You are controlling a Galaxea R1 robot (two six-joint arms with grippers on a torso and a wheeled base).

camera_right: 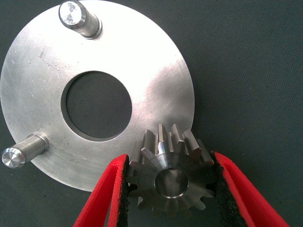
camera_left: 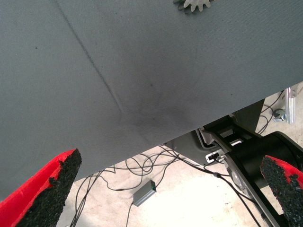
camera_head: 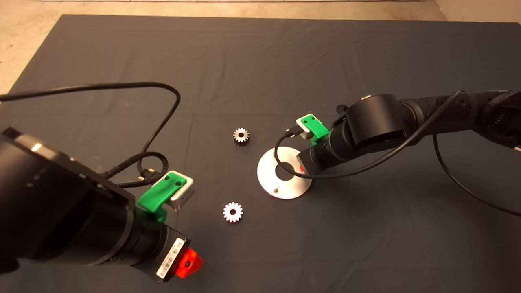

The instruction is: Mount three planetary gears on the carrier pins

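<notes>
Gripping a gear (camera_right: 173,182), the right gripper (camera_right: 171,189) hangs over the disc's (camera_right: 42,75) rim.

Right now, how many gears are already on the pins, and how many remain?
None looks seated: two short silver pins in the right wrist view stand bare on the flat silver disc. In hand: the right pincer grips one small grey spur gear over the disc's edge. Two more gears lie on the mat. The left pincer waits open.
</notes>
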